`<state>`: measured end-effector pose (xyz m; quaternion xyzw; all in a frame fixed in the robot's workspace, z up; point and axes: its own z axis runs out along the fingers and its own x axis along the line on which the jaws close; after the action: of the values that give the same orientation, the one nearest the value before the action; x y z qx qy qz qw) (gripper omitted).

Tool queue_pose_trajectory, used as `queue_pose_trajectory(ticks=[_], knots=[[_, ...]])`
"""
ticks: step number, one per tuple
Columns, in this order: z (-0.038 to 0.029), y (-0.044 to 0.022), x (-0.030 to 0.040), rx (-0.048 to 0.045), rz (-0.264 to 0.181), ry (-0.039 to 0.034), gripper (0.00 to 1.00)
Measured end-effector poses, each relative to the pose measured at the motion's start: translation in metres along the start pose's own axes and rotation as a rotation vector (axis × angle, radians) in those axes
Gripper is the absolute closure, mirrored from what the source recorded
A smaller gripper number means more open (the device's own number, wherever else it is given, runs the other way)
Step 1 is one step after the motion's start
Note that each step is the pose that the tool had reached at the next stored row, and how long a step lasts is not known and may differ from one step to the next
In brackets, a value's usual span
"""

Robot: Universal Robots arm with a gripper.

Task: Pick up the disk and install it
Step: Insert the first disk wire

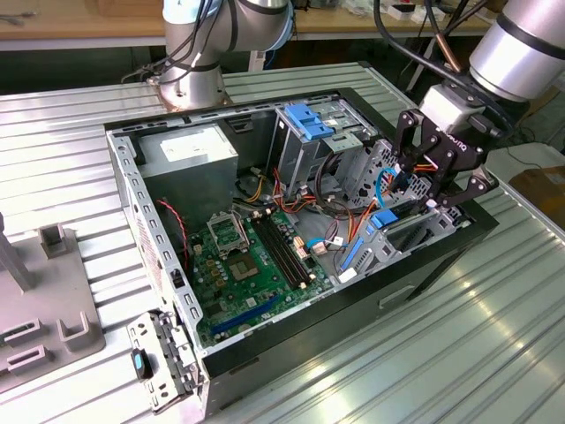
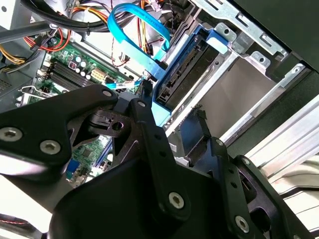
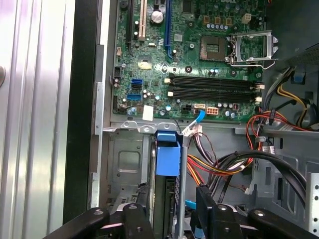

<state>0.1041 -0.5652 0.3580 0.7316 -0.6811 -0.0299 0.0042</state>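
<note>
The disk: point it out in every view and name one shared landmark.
Exterior view: the disk sits in the bay on the exterior view's right.
Second wrist view: the disk lies beside the blue cable.
First wrist view: the disk is edge-on, just past the motherboard.
Shared landmark: the motherboard.

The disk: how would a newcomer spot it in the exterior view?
Start at the open computer case; its corner at the exterior view's right holds a metal drive bay. The disk stands on edge inside it: unlike nearby cables, a thin slab edged in light-blue plastic.
</note>
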Motion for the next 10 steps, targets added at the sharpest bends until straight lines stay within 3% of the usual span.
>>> queue_pose_trajectory(ticks=[8, 10], knots=[[0.0006, 0.0, 0.0, 0.0, 0.0, 0.0, 0.5], [0.0005, -0.0041, 0.0, -0.0003, 0.0, 0.0, 0.5]])
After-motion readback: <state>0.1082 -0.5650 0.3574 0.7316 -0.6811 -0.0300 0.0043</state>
